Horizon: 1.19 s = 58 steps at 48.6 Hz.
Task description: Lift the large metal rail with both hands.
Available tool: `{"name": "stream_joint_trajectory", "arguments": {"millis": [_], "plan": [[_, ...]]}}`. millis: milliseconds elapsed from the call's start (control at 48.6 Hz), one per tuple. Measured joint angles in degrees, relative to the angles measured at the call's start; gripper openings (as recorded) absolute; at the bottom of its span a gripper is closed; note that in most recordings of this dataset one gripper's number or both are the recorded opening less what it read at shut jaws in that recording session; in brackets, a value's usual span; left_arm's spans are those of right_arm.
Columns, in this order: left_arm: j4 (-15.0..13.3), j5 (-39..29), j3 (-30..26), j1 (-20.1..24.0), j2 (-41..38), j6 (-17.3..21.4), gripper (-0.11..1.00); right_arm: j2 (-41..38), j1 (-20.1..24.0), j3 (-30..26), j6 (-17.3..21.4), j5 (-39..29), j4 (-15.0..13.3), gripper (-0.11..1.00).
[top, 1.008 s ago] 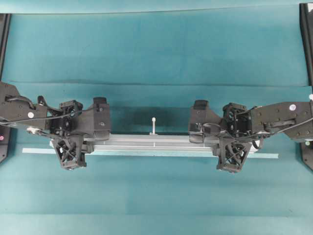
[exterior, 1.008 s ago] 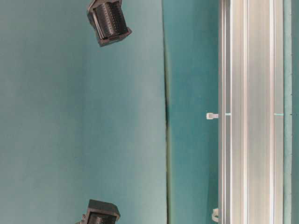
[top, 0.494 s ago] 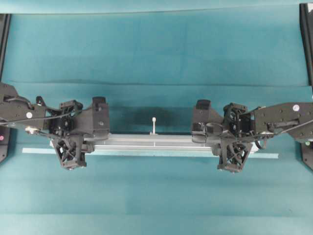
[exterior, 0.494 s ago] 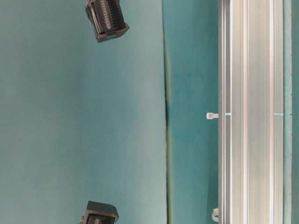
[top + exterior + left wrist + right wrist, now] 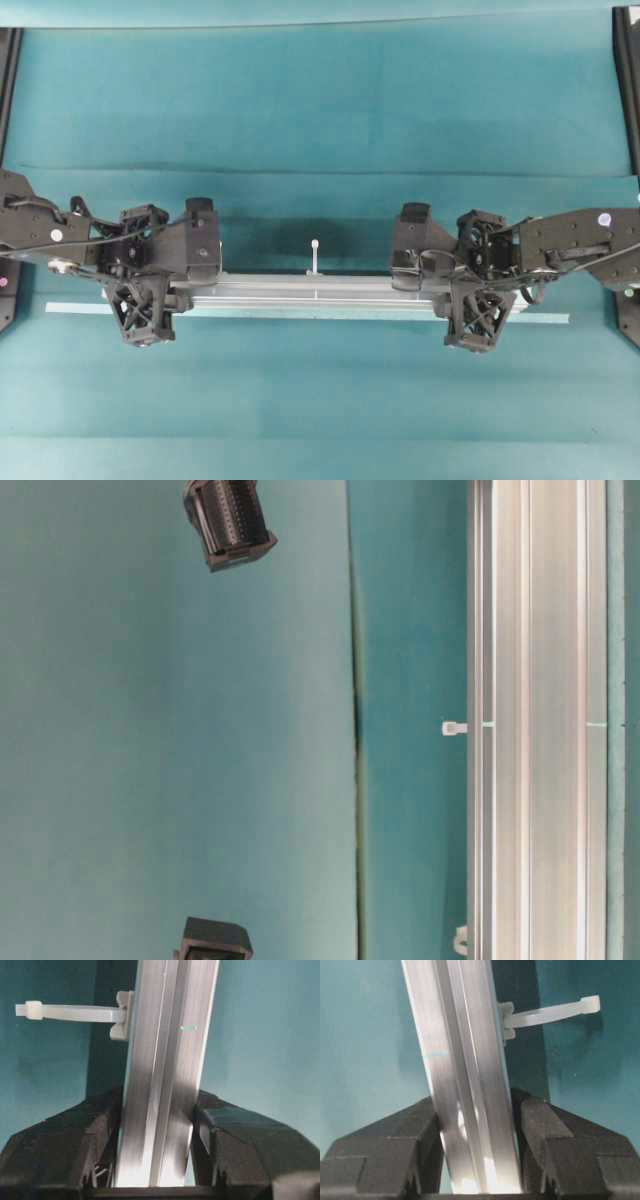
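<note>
Large metal rail (image 5: pixel 315 292) runs level across the teal surface (image 5: pixel 320 100), above its dark shadow. Left end effector (image 5: pixel 160 285) clamps one end, right end effector (image 5: pixel 455 290) the other, fingers (image 5: pixel 100 1130) pressed against both sides.

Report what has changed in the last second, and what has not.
Hardly anything. In the overhead view the left gripper and its arm have crept slightly left in the picture, and in the table-level view the two black blocks sit marginally further left. Both grippers stay shut on the long silver grooved aluminium rail, the right gripper where it was. The rail, its white peg and the thin pale teal strip keep their places.
</note>
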<state>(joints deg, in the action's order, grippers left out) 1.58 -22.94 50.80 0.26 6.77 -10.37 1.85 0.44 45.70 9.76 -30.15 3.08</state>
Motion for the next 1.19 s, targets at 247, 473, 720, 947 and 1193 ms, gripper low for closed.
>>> {"name": "stream_joint_trajectory", "arguments": {"millis": [247,473,720,947,1193], "plan": [[0.0,0.35,0.26,0.0,0.09,0.0,0.36,-0.44,-0.18,0.44,0.79,0.09,0.44,0.95],[0.0,0.18,0.53,0.0,0.26,0.0,0.36,-0.44,-0.18,0.44,0.88,0.26,0.44,0.95],[0.0,0.26,1.14,0.0,0.44,0.0,0.36,-0.53,0.18,0.44,2.2,0.26,0.53,0.95],[-0.35,-0.44,2.02,0.35,0.26,-1.14,0.7,-0.44,0.44,0.44,3.16,0.26,0.35,0.95],[-0.35,-0.35,2.29,0.88,1.67,-0.35,0.97,1.23,0.53,0.44,3.16,0.26,-0.88,0.95]]}}
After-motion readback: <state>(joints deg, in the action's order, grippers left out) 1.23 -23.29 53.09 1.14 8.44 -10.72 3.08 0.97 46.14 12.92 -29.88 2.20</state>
